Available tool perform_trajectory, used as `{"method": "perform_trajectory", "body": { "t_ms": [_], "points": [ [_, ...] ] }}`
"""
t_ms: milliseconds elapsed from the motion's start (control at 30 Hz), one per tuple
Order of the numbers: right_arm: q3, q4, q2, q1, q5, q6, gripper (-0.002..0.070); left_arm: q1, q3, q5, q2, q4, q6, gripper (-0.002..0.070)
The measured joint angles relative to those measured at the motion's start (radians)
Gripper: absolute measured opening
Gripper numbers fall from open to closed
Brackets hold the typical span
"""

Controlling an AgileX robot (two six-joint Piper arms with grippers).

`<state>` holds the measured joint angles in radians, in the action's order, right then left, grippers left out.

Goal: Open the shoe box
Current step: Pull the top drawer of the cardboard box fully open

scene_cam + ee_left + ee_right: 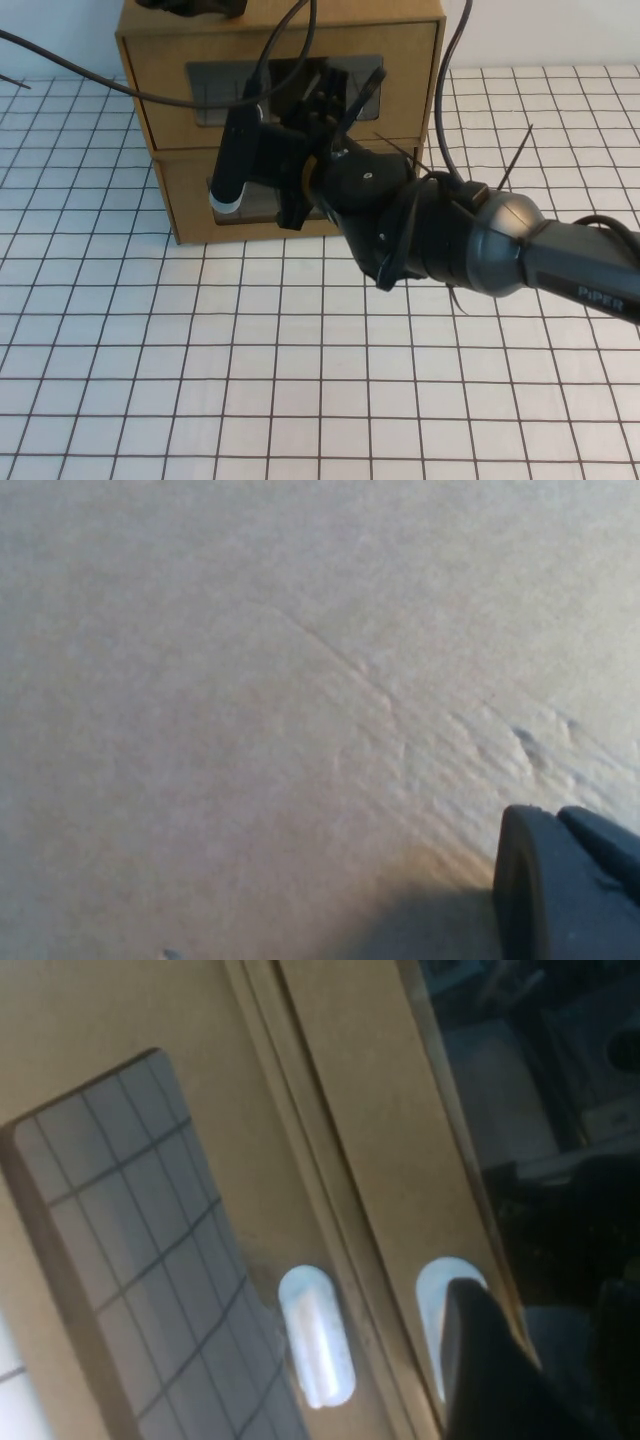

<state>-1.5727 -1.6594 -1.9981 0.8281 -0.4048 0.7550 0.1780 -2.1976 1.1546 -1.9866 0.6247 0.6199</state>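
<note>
Two brown cardboard shoe boxes stand stacked at the back of the table, the upper box on the lower box, each with a clear window in its front. My right gripper is up against the upper box's front and stands open. In the right wrist view its gripper has one finger at an oval tab beside the dark window. A second oval tab lies on the neighbouring front. My left gripper rests on top of the upper box, with cardboard filling its wrist view.
The white gridded table stretches out in front of the boxes. My right arm and its cables cross the right half of the table and hide part of both box fronts.
</note>
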Motion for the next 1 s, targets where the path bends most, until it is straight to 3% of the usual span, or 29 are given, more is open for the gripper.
{"method": "perform_trajectory", "body": {
  "t_ms": [333,767,1000],
  "points": [
    [0.000,0.158,0.000,0.031,-0.048,-0.147,0.0214,0.000,-0.002,0.018,0.000,0.003,-0.002,-0.0002],
    [-0.001,0.120,-0.039,0.005,-0.036,-0.168,0.0214,0.000,-0.002,0.021,0.000,0.006,-0.004,-0.0002],
    [-0.001,0.019,-0.050,0.000,-0.030,-0.060,0.0214,0.000,-0.002,0.021,0.000,0.006,-0.004,-0.0002]
  ]
}}
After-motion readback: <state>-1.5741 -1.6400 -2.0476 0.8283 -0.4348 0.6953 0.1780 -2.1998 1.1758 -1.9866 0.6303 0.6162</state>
